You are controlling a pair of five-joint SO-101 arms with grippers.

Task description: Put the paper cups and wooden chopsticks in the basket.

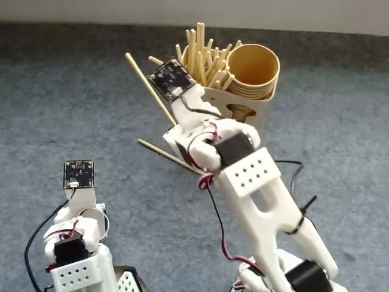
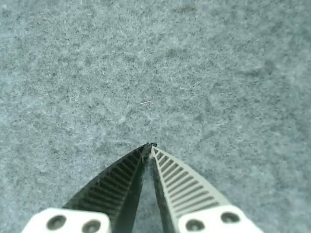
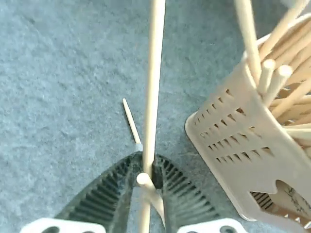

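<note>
Left pincer [image 2: 151,145]: sat closest to the arm bases, tips pressed together with nothing between them, pointing down at plain grey carpet [image 2: 146,63].
Right pincer [image 3: 148,167]: further out, clamped on a chopstick [image 3: 154,73] near one end.
Held chopstick: it stuck out well past the fingertips at a slant, lifted off the carpet, and passed just beside the basket without touching it, as far as the wrist view showed.
Second chopstick [image 1: 167,155]: lay flat on the carpet behind the right pincer, running in under that arm's wrist.
Basket [image 3: 233,131]: stood right next to the right pincer's tips, off to the side of the held stick.
Bundle of chopsticks [image 1: 203,55]: stood on end in the basket's part nearest the pincer.
Paper cups [image 1: 255,67]: nested in one stack in the basket, on its far side from the pincer.
</note>
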